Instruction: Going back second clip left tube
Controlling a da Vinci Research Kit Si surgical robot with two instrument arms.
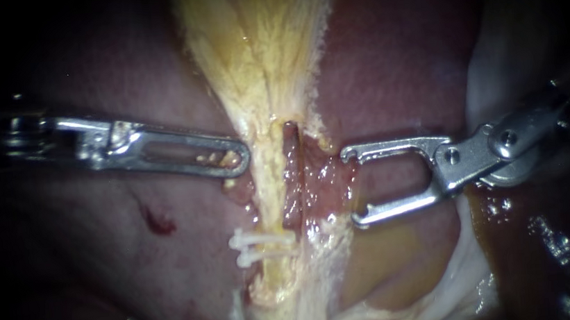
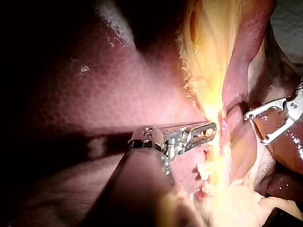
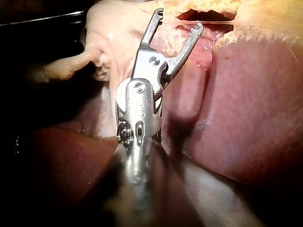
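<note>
A yellow strip of tissue runs down the middle of the endoscope view. In it lie a pale left tube and a reddish right tube. Two white clips cross the left tube low down, close together. My right instrument has wide-open hooked jaws holding nothing, just right of the tubes and apart from the clips. It also shows in its wrist view and the left wrist view. My left instrument is shut, its tip against the strip's left edge.
Dark red liver lies on both sides of the strip, with a small bloody spot on the left. Pale whitish tissue and wet brown tissue sit behind and below my right instrument.
</note>
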